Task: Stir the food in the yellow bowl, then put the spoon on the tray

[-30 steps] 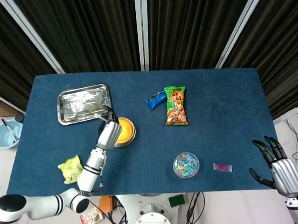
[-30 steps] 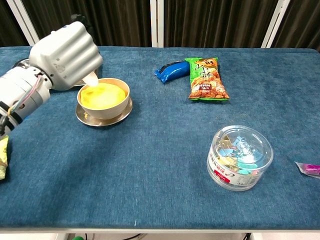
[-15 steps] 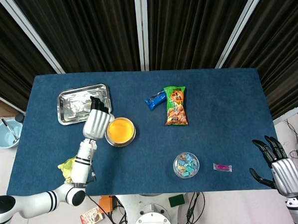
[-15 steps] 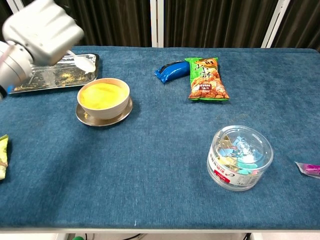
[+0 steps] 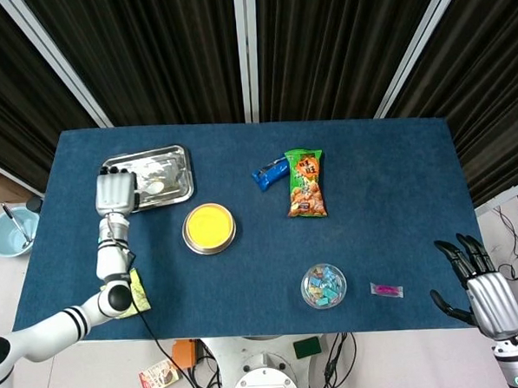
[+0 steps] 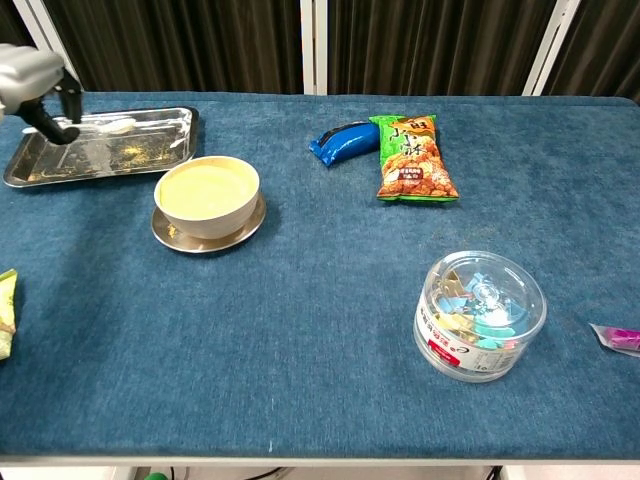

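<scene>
Spoon [image 5: 155, 187] shows against the metal tray [image 5: 174, 157] as we see it from the head view, with our left hand [image 5: 115, 192] at the tray's left end by the handle, though we cannot tell if it grips; the yellow bowl [image 5: 209, 228] sits just below-right on the table [image 5: 381, 205], and our right hand [image 5: 483, 288] hangs off the corner, fingers spread, holding nothing. From the chest view, the spoon [image 6: 110, 126] shows across the tray [image 6: 150, 150] behind the bowl [image 6: 207, 195], the left hand [image 6: 35, 85] at its handle end.

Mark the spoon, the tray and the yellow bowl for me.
spoon [image 5: 155, 187], head view, on its white scoop.
tray [image 5: 179, 151], head view, on its far right rim.
yellow bowl [image 6: 210, 214], chest view, on its outer wall.
</scene>
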Robot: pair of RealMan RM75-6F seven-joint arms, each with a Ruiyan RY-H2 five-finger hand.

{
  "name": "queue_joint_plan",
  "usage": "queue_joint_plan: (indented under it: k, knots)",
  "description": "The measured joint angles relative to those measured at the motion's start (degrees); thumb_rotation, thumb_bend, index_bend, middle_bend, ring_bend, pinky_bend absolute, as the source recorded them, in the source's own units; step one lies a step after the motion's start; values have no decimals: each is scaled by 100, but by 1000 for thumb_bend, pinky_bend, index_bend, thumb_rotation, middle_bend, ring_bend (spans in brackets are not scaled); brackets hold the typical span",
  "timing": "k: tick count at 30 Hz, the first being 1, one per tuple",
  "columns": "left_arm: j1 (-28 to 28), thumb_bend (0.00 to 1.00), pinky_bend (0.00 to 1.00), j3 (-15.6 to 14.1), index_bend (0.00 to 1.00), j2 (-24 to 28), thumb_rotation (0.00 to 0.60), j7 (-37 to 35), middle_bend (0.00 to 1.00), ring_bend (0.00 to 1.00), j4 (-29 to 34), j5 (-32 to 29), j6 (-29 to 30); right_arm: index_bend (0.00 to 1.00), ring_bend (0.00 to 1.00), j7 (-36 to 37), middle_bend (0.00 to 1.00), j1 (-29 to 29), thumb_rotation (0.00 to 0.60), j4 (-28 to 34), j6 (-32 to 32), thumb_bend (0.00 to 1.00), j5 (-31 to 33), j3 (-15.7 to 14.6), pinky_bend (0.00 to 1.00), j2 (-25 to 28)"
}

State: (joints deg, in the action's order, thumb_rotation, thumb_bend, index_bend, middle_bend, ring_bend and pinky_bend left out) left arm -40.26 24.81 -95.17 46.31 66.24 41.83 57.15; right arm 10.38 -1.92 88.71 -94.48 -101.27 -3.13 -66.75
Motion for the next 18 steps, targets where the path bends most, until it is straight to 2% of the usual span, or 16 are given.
queue_joint_plan:
  k: [4, 11, 18]
  knots:
    - [-103, 438, 186, -15, 566, -140, 600, -320, 357, 216, -615, -121, -225, 120, 0, -62, 139, -38, 600, 73, 85, 284, 37, 24, 68, 13]
    - [-301, 406, 187, -220, 503, -503, 600, -638, 340, 208, -1529, -106, -482, 120, 0, -157, 139, -83, 600, 172, 179, 284, 66, 48, 68, 21]
    - [-450, 335, 186, -400, 357, -765, 600, -793, 274, 170, -1946, 42, -536, 120, 0, -197, 139, -64, 600, 221, 150, 284, 50, 44, 68, 37]
